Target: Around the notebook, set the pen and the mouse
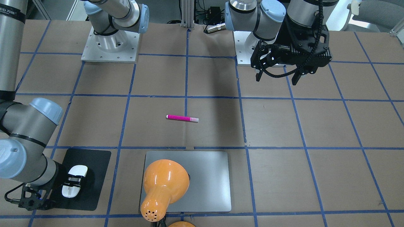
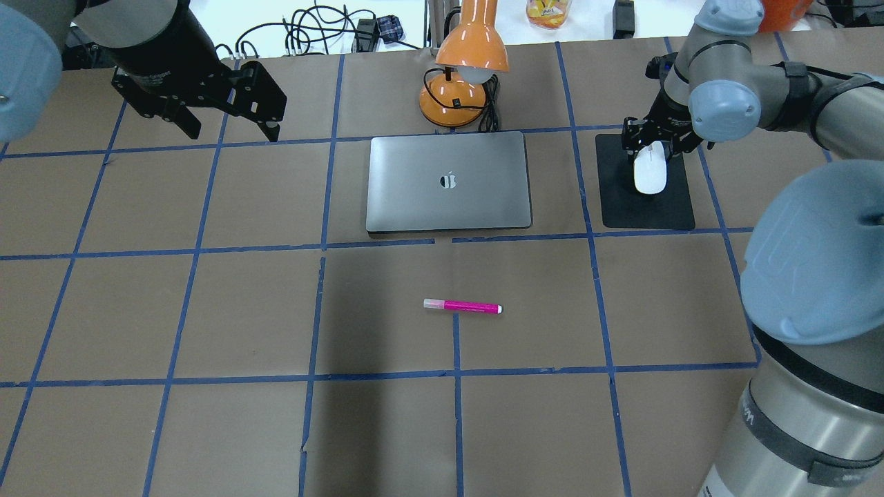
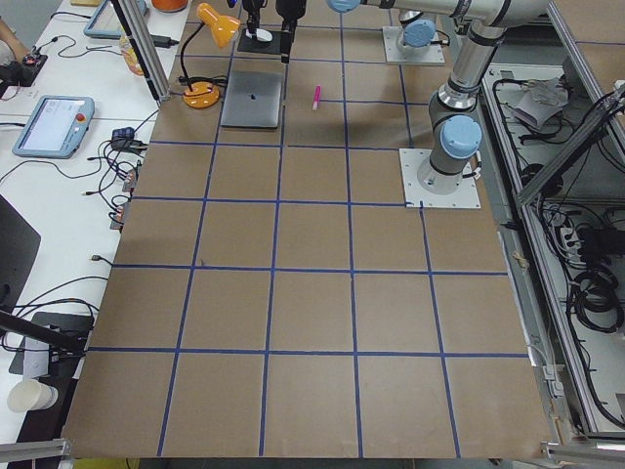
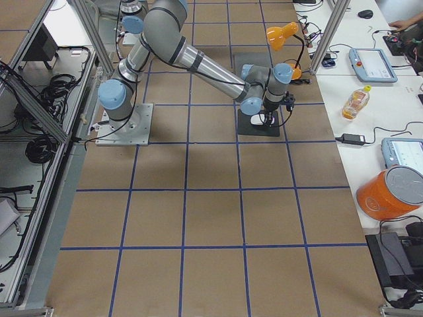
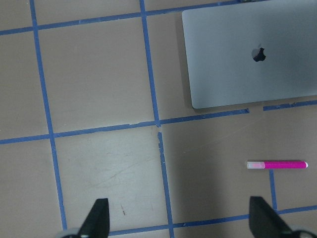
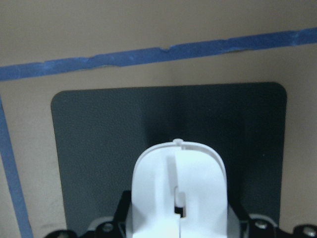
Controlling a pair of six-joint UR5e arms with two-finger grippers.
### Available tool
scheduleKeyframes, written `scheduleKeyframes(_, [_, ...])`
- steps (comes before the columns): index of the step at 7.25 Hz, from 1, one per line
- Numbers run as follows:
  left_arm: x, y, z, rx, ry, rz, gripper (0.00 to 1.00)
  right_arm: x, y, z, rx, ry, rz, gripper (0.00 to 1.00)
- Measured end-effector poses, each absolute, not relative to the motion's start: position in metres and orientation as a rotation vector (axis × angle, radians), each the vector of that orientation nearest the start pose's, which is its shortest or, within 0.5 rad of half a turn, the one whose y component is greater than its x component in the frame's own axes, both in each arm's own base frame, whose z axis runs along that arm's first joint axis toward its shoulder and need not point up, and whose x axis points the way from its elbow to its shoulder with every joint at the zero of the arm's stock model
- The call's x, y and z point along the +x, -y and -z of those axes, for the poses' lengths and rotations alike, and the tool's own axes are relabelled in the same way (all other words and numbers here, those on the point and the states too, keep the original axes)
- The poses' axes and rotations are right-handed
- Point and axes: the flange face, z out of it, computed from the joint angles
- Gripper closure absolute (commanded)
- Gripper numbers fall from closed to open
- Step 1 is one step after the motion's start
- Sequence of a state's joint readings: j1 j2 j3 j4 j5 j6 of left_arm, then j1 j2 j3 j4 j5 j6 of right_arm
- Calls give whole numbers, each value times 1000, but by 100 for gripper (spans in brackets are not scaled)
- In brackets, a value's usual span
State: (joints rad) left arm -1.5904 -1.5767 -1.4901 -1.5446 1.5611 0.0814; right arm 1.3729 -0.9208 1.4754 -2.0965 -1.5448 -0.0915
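Mouse step in hand, by my reading. Right gripper is low over the black mat, jaws clenched on the sides of the mouse, near its far end. Wrist view shows the white shell filling the gap between the fingers. Cannot tell whether the mouse rests on the mat or hangs just above it.

The mat lies just beside the notebook on the robot's right, toward the far edge of the desk. The notebook sits mid-way along that far edge, lid closed, with an orange lamp behind it.

Left gripper hovers high over the far left part of the desk, jaws spread wide, holding nothing.

Pen lies flat near the middle of the desk, on the robot's side of the notebook and well apart from it, pale cap pointing to the robot's left.

Next move, as I judge it: settle the mouse on the mat and let go cleanly. The pen then needs a pinch across its slim barrel and a carry to the notebook's side.

Count: one pen, one mouse, one notebook, one mat, one lamp, two grippers.
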Motion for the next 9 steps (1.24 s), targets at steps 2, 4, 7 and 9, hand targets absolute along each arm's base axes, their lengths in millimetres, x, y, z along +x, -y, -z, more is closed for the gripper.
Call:
scheduleKeyframes(2, [-146, 501, -524, 118, -3146, 170, 0, -1, 700, -189, 158, -3107, -51, 6])
scheduleKeyframes(4, [-147, 499, -525, 33, -3151, 179, 0, -1, 701, -189, 144, -3107, -48, 0])
scheduleKeyframes(7, [-147, 500, -525, -46, -3157, 178, 0, 11, 703, -219, 117, -3115, 2, 0])
scheduleKeyframes(9, [-147, 500, -525, -41, -3157, 180, 0, 30, 686, -289, 94, -3127, 27, 0])
